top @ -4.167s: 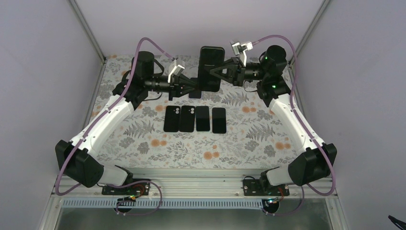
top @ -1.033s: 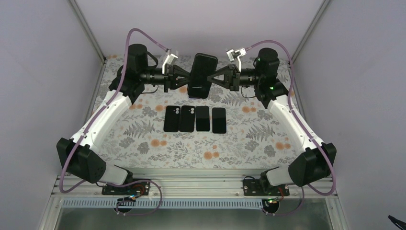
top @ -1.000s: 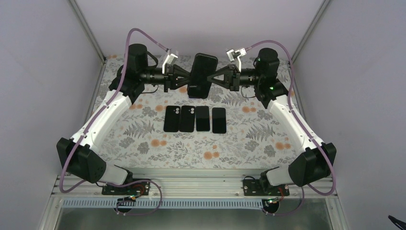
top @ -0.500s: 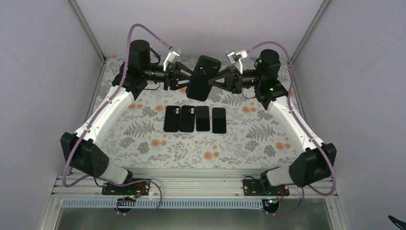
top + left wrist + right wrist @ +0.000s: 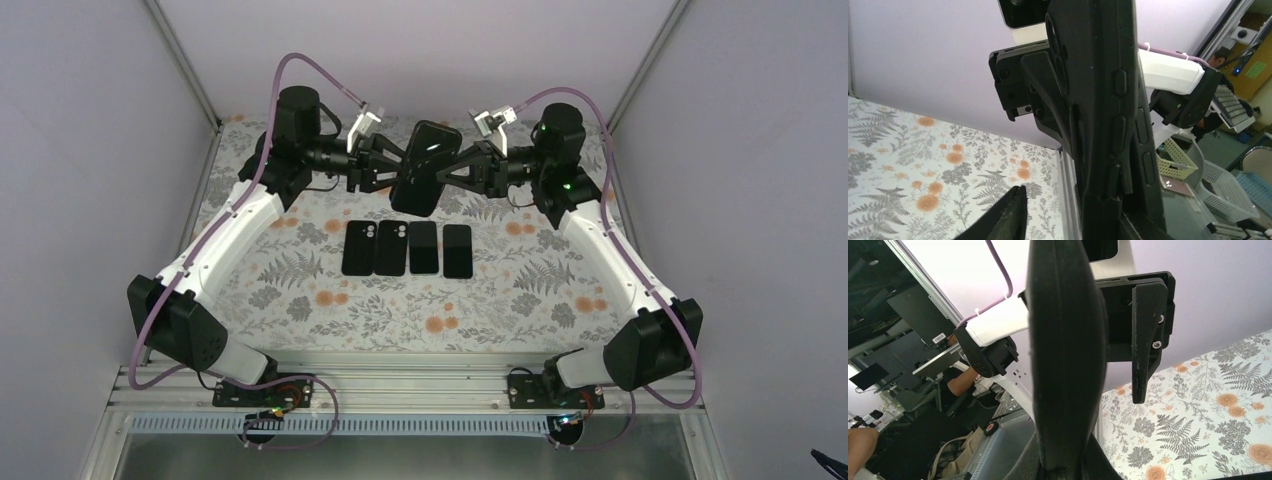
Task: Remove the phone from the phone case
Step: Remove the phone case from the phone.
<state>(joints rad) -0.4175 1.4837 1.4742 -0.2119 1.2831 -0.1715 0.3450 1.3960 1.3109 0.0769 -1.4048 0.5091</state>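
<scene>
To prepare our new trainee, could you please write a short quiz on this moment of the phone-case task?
1. How many dark phone-shaped items lie in the row on the table?
2. True or false: the cased phone rests flat on the table.
3. Which gripper is shut on the cased phone? A: left gripper. B: right gripper. C: neither.

Key
1. Four.
2. False: it is held up in the air between the two arms.
3. B: the left gripper stands open around it.
</scene>
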